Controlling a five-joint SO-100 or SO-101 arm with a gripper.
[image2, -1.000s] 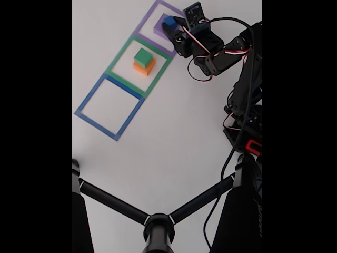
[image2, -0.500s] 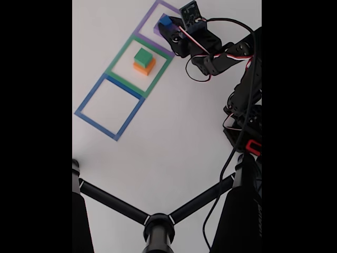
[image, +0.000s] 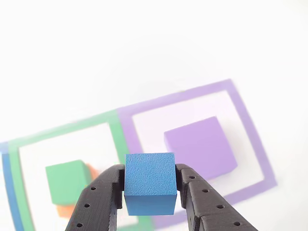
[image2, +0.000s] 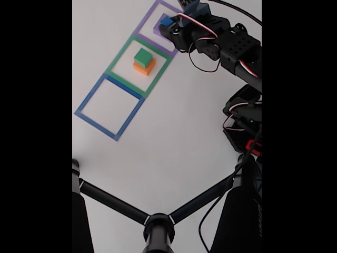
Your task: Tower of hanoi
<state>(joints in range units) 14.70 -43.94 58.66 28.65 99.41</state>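
Observation:
My gripper [image: 150,185] is shut on the blue cube [image: 150,183], which it holds above the table between its black fingers [image: 98,197]. Beyond the cube, the purple block [image: 201,147] lies flat inside the purple square outline [image: 250,139]. To the left, the green block [image: 66,180] sits on the orange block [image: 65,210] inside the green outline [image: 62,129]. In the fixed view the gripper [image2: 167,25] holds the blue cube [image2: 166,21] over the purple block [image2: 158,28], and the green block [image2: 142,56] on the orange one [image2: 144,67] stands in the middle square.
An empty blue square outline [image2: 109,106] lies at the near left on the white table. A black tripod [image2: 158,224] with spread legs crosses the foreground. The arm's body and wires [image2: 245,105] stand along the right side.
The arm has stretched further over the purple square, carrying the blue cube slightly up and back. The green and orange stack has not moved.

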